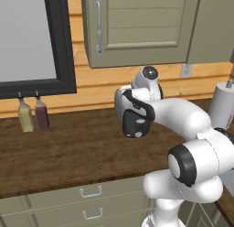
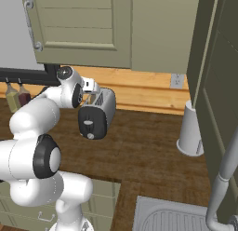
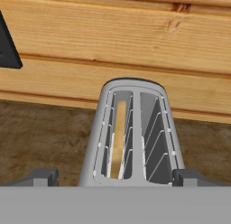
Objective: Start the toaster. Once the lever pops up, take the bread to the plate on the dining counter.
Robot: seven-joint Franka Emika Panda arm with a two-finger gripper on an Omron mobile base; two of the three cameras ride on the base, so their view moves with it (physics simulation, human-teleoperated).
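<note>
— Left base view?
— Toaster point(image 1: 135, 118) on the dark wood counter point(image 1: 68, 148), mostly behind the arm's wrist; black end panel facing out.

— Right base view?
— Same toaster, silver side showing, pale knob point(image 2: 91, 136) low on the panel (lever too small to tell).

— Hand view?
— Gripper point(image 3: 115, 175) spread wide, tips flanking the toaster, gripping nothing. Bread point(image 3: 118, 137) down in the left slot.

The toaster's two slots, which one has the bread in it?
In the hand view, the left slot of the toaster holds the tan bread. The right slot shows only bare wire guides.
</note>
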